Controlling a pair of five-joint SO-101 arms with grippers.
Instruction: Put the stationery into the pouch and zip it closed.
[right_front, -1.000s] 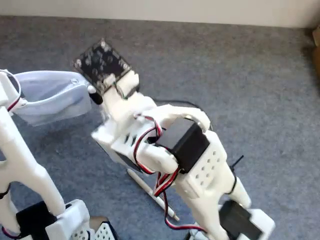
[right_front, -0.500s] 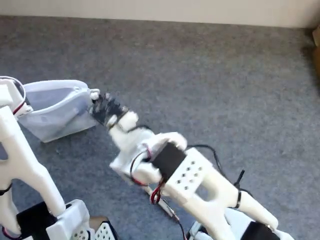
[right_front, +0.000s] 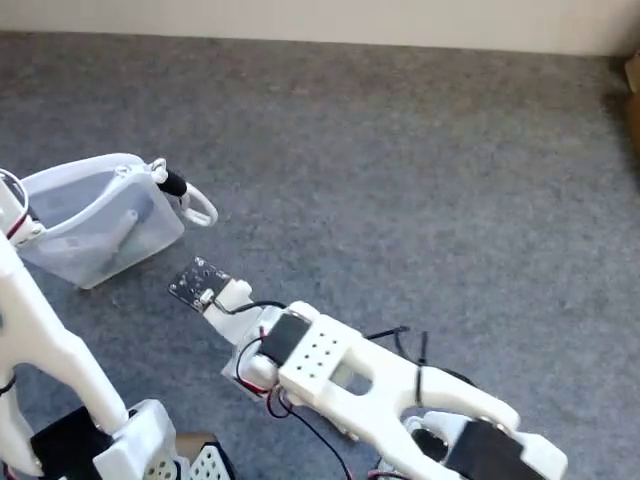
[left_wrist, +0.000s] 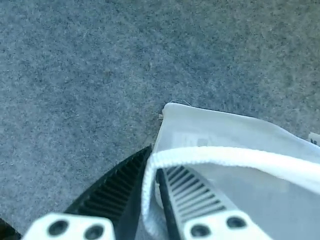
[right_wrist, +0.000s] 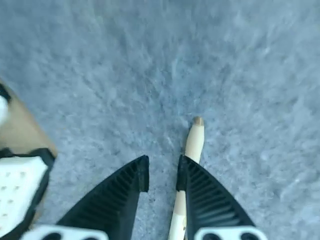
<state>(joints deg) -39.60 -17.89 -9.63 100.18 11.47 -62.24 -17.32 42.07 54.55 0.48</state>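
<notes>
The pouch (right_front: 95, 230) was noted at the left edge of the grey carpeted counter (right_front: 430, 170), held up off the surface by the left arm (right_front: 40, 330). In the left wrist view the left gripper (left_wrist: 154, 165) was seen with its fingers (left_wrist: 115, 190) clamped on the white hem of the pouch (left_wrist: 225, 145). The pouch mouth was turned toward the middle of the counter, with the white pull loop (right_front: 200, 210) hanging at its right corner. A faint shadow was seen through the pouch wall (whether it is stationery could not be told).

The right arm (right_front: 340, 370) was recorded lying low over the near part of the counter, its camera board (right_front: 195, 283) close to the pouch in the high view. In the right wrist view the right gripper (right_wrist: 162, 170) was pointed down at the counter with its fingers (right_wrist: 210, 200) parted by a narrow gap. A cream-coloured pen (right_wrist: 194, 137) was seen lying on the counter in that gap, close along one finger, with its tip past the fingertips. No clamping on it was observed.

Compared with 1.0 s ago: the right arm had been raised, with the camera board just beside the pouch mouth. At 0.5 s ago it was lower, and it was then brought down and back toward the near edge. The pouch was tilted and shifted slightly lower in the high view, and its loop was uncovered. The left grip was unchanged.
</notes>
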